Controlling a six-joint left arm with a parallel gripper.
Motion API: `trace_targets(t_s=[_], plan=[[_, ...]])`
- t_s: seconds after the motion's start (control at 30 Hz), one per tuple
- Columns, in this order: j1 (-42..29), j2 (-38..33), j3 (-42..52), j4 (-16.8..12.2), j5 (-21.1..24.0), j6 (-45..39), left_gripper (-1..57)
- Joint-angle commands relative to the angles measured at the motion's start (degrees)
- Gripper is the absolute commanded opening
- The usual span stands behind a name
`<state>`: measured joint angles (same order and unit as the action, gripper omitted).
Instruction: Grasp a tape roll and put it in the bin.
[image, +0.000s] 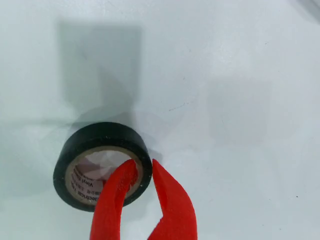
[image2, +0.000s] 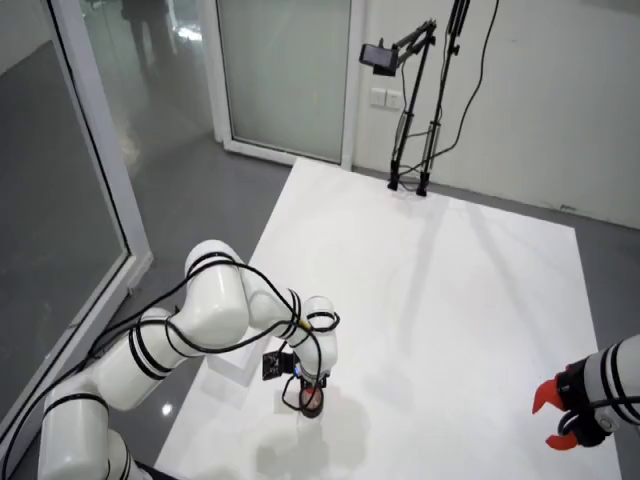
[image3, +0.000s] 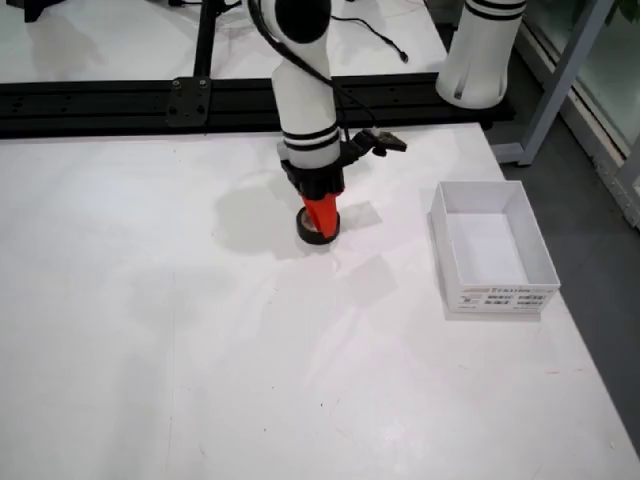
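Observation:
A black tape roll (image: 100, 132) with a pale cardboard core lies flat on the white table. In the wrist view my gripper (image: 143, 164) straddles its right wall. The left red finger (image: 117, 192) sits inside the hole and the right finger (image: 172, 200) is outside. Both press against the wall, so the gripper is shut on it. In the front view the gripper (image3: 322, 222) points straight down onto the roll (image3: 316, 236). The white open bin (image3: 505, 297) stands on the table to the right of it, apart from the roll.
A second white arm with a red gripper (image2: 560, 418) rests at the table's right edge in the overhead view. My arm's base (image3: 480, 50) stands behind the bin. A black rail (image3: 150, 100) runs along the table's back edge. Camera stands (image2: 415, 120) are at the far end.

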<state>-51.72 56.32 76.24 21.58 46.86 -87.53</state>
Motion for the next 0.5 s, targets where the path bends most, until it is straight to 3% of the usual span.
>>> trace_targets(t_s=[0.03, 0.5], plan=[[0.48, -4.9, 0.14, -0.48, 4.64, 0.08, -0.7], [6.37, -17.91, 0.49, 1.01, 16.15, 5.0, -0.7]])
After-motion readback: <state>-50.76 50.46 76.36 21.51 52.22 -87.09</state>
